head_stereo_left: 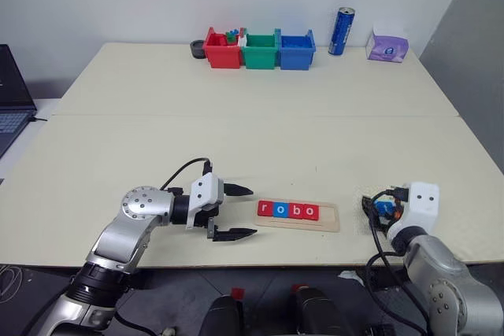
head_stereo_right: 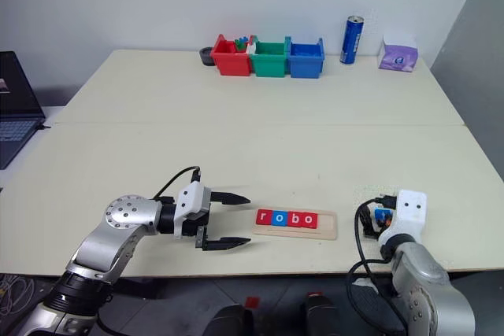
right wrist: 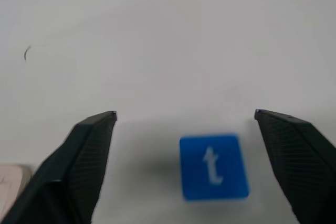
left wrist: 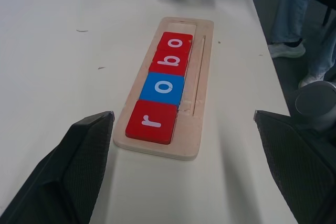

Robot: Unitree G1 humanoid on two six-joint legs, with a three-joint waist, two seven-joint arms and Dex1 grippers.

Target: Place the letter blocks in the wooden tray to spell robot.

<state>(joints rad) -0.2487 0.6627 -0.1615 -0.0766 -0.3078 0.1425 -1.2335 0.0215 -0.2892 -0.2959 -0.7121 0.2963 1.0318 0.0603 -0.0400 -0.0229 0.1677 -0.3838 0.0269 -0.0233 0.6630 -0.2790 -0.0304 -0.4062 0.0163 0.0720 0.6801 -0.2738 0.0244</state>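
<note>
1. Letter blocks [left wrist: 164,85]: four flat square tiles reading r, o, b, o, seated in a row in the groove of the wooden tray [left wrist: 205,72], edges touching, at lower centre of the head views.
2. Colours along the row: red, blue, red, red; glossy faces, white lowercase print, softly rounded corners.
3. Fifth tile, the blue t block [right wrist: 213,167], flat on the bare table [head_stereo_left: 236,131] just off the tray's right end, at lower right of the head views.
4. Right gripper [right wrist: 184,166] released, black fingers spread wide either side of the t block, apparently not touching it.
5. To do the step well: lower squarely over the tile, close on two opposite edges, lift cleanly without dragging, since a thin flat tile gives little to pinch and probably slips on its smooth faces.
6. Then carry to the open slot after the last o, letter upright as the others, and set down flush against that neighbour.
7. Tray: pale unfinished wood, long and narrow, rounded corners, a fine slot running beside the groove; light enough to skid if nudged.
8. Left gripper [head_stereo_left: 235,212] likewise released, holding nothing, textured black fingers pointing at the tray's left end, just beside it.
9. Table: matte cream surface with faint scuffs.
</note>
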